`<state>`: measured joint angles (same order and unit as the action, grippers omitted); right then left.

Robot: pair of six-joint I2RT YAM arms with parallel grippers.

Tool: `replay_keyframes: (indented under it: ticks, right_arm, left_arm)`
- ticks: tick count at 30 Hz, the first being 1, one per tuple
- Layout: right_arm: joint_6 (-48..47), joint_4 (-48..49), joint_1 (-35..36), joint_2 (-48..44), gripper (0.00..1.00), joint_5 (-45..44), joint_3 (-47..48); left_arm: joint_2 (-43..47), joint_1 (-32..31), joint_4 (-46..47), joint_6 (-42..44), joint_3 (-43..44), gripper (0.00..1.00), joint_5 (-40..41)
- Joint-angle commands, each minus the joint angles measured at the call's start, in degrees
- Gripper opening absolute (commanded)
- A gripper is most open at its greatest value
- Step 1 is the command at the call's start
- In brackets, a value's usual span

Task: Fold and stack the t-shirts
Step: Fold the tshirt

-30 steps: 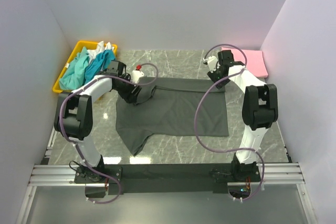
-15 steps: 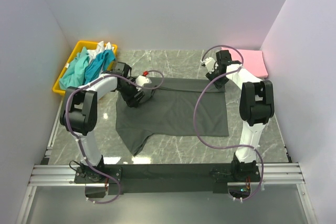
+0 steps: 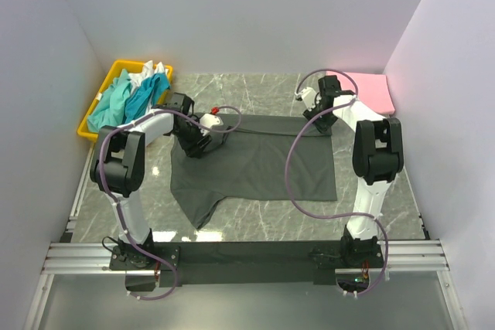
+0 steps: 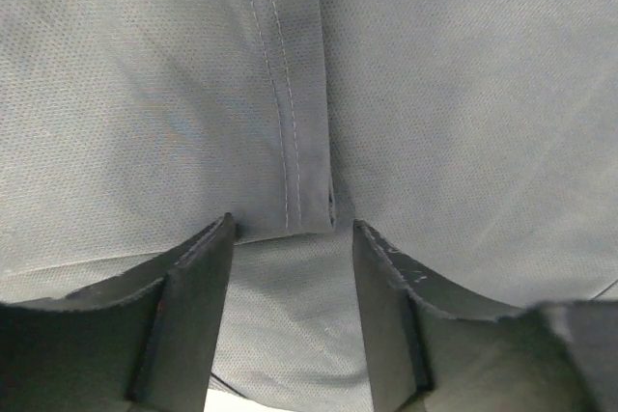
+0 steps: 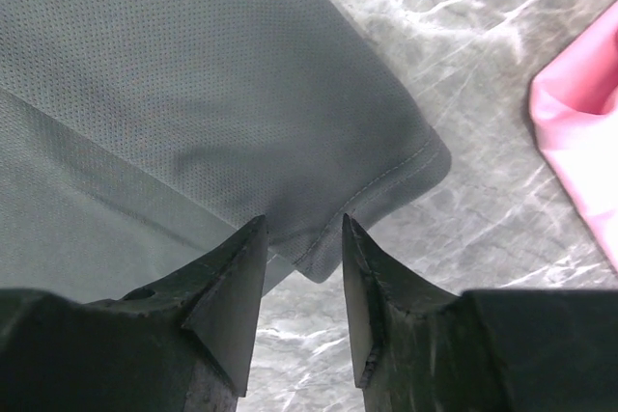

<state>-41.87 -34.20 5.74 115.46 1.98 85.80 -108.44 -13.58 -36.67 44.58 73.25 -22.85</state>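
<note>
A dark charcoal grey t-shirt (image 3: 259,161) lies spread on the marble table, its far edge folded over. My left gripper (image 3: 207,130) is open low over the shirt's far left part; in its wrist view the cloth and a stitched seam (image 4: 290,132) lie between the fingers (image 4: 183,320). My right gripper (image 3: 315,106) is open at the shirt's far right corner; in its wrist view the hemmed corner (image 5: 386,176) sits between the fingers (image 5: 232,287). A folded pink t-shirt (image 3: 367,90) lies at the far right and also shows in the right wrist view (image 5: 579,142). Teal and white shirts (image 3: 128,94) fill the tray.
A yellow plastic tray (image 3: 97,98) stands at the far left by the wall. White walls close in on three sides. A metal rail (image 3: 247,256) with the arm bases runs along the near edge.
My left gripper has lowered and settled onto the cloth. My right gripper has lowered slightly at the far right corner.
</note>
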Motion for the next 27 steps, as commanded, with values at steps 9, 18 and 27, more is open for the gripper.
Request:
replay_keyframes:
  ticks: [9, 18, 27]
  right_arm:
    - [-1.37, -2.53, -1.87, -1.90, 0.50, 2.58, 1.73]
    - [-5.59, -6.66, -2.66, -2.87, 0.48, 5.49, 2.09]
    - [-7.61, -2.63, -1.26, -0.94, 0.47, 1.63, 0.77]
  left_arm:
    - [0.25, -0.21, 0.37, 2.00, 0.84, 0.14, -0.61]
    - [1.66, -0.21, -2.27, 2.09, 1.89, 0.01, -0.88]
    - [0.78, -0.21, -2.80, 0.86, 3.38, 0.01, -1.58]
